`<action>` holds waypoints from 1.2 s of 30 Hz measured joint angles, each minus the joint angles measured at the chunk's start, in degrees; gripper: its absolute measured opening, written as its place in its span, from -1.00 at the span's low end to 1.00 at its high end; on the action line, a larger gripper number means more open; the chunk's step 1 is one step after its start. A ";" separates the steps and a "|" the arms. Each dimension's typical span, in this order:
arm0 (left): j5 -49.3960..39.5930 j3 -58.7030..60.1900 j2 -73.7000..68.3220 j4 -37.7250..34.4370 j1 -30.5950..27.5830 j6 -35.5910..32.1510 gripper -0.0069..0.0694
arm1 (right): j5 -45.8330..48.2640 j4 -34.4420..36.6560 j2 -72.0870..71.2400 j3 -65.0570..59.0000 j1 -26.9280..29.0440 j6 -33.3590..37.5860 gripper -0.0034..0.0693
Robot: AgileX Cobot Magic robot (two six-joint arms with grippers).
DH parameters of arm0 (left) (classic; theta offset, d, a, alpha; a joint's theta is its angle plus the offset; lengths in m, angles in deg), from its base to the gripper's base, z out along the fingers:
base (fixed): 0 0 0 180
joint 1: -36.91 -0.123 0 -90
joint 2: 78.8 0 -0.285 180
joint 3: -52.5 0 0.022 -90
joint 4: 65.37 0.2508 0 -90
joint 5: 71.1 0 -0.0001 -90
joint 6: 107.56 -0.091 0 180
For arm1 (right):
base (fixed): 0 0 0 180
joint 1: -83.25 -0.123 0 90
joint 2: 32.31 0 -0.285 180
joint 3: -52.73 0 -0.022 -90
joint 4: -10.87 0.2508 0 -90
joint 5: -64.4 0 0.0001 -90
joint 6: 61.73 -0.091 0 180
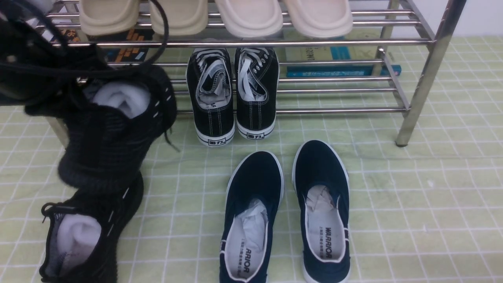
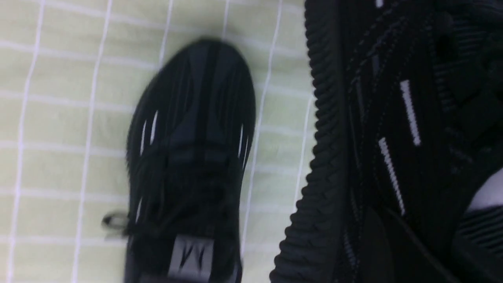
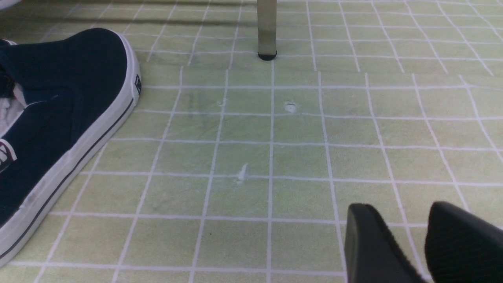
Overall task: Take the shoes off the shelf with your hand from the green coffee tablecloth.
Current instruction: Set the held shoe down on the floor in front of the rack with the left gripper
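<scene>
**A:** Front view, entry 1. Where are the black knit shoes?

**B:** Neither is on the shelf (image 1: 426,74). 1 raised sneaker (image 1: 114,129) hangs tilted at the left, under the left arm (image 1: 27,51) and its looping cables. The grounded sneaker (image 1: 86,232) lies on the green checked tablecloth (image 1: 432,196), just below it. The black lace-ups (image 1: 232,94) sit on the lower tier and the beige slippers (image 1: 216,15) on the upper. The navy slip-ons (image 1: 287,212) are on the cloth at centre.

**A:** Left gripper?

**B:** Its fingers are hidden behind the shoe. The shoe hangs clear of the cloth, so I judge the gripper clamped on the raised sneaker.

**A:** Left wrist view, entry 2.

**B:** The raised sneaker (image 2: 393,137) fills one side, close to the lens, with its white dashes sharp. The grounded sneaker (image 2: 192,157) shows beyond it on the cloth, blurred, with a strip of bare cloth between the 2.

**A:** Right wrist view, entry 3.

**B:** The right gripper (image 3: 416,243) has 2 black fingertips with a narrow gap and nothing between them. It is low over bare tablecloth (image 3: 275,157). A shelf leg (image 3: 267,31) stands ahead, with 1 navy slip-on (image 3: 59,118) to the side.

**A:** Step?

**B:** My judgement is that this is the carry-and-place of shoe 2 of 2. The next move calls for lowering it beside the grounded sneaker, not onto it. The sole should go down flat before the grip is let go.
</scene>
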 joint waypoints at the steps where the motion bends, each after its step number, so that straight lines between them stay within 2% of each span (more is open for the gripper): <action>1: -1.36 0.53 1.60 0.10 0.00 -0.23 -0.79 | 0.00 0.00 0.00 0.00 0.00 0.00 -0.25; 6: -0.82 6.25 6.09 0.05 1.51 -0.37 -0.78 | 0.00 0.00 0.00 0.00 0.00 0.00 -0.25; 12: 8.51 19.90 8.58 -0.71 7.60 5.76 -0.78 | 0.00 0.00 0.00 0.00 0.00 0.00 -0.25; 20: 20.65 27.24 8.58 -0.72 13.42 11.95 -0.77 | 0.00 0.00 0.00 0.00 0.11 0.00 -0.25; 26: 24.02 29.38 8.58 0.55 14.18 15.30 -0.77 | 0.00 0.00 0.00 0.00 0.11 0.00 -0.25; 36: 25.39 34.53 8.58 1.60 14.24 15.94 -0.73 | 0.00 0.00 0.00 0.00 0.11 0.00 -0.25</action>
